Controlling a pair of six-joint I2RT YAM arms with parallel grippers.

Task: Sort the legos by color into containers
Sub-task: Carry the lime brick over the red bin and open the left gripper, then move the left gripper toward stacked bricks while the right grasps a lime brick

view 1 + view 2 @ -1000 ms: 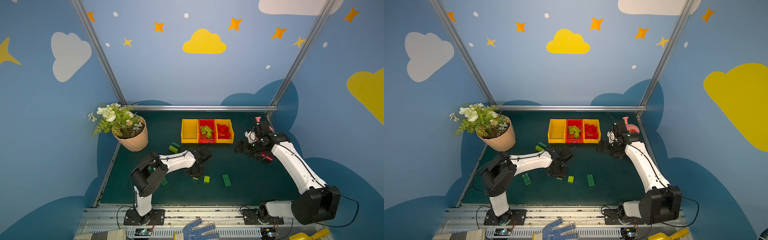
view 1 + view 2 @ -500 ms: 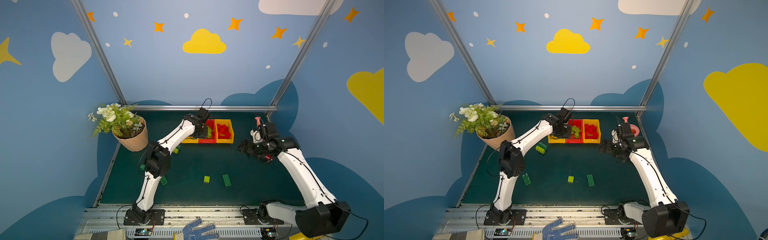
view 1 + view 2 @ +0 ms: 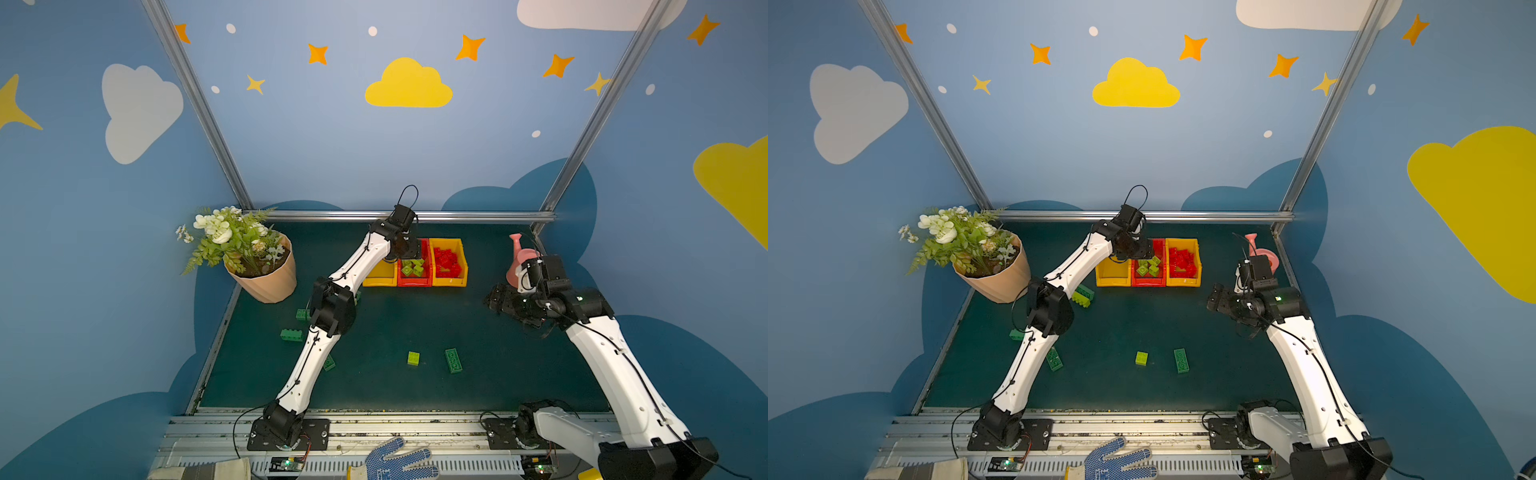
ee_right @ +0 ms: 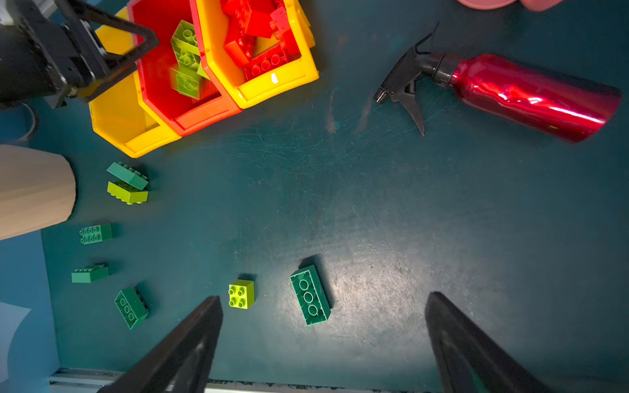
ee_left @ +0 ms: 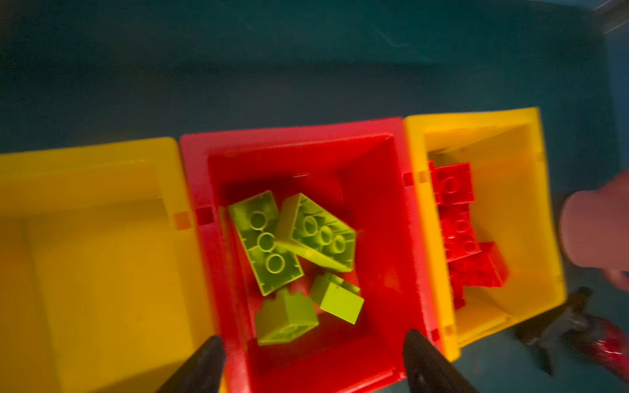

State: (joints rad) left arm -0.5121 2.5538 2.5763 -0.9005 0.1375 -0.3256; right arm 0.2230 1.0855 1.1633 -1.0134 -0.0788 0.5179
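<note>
The containers stand in a row at the back: an empty yellow bin (image 5: pixel 85 238), a red bin (image 5: pixel 374 204) holding several lime legos (image 5: pixel 265 245), and a yellow bin (image 5: pixel 510 204) holding red legos (image 5: pixel 456 217). My left gripper (image 5: pixel 313 337) hangs open over the red bin (image 3: pixel 413 283), and a blurred lime brick (image 4: pixel 185 83) sits just below it. My right gripper (image 4: pixel 325 297) is open and empty above the mat. On the mat lie a lime square brick (image 4: pixel 241 293), a long dark green brick (image 4: pixel 309 299) and several more dark green bricks (image 4: pixel 95 233).
A tan flowerpot (image 3: pixel 266 278) stands at the back left, with a lime and a dark green brick (image 3: pixel 1082 296) beside it. A pink watering can (image 3: pixel 519 262) is at the back right. A red spray bottle (image 4: pixel 527 95) lies near the right gripper (image 3: pixel 496 299).
My left arm swung from low over the front of the mat up to the red bin. Its jaws then opened and let go a lime brick. The right arm drew back a little.
</note>
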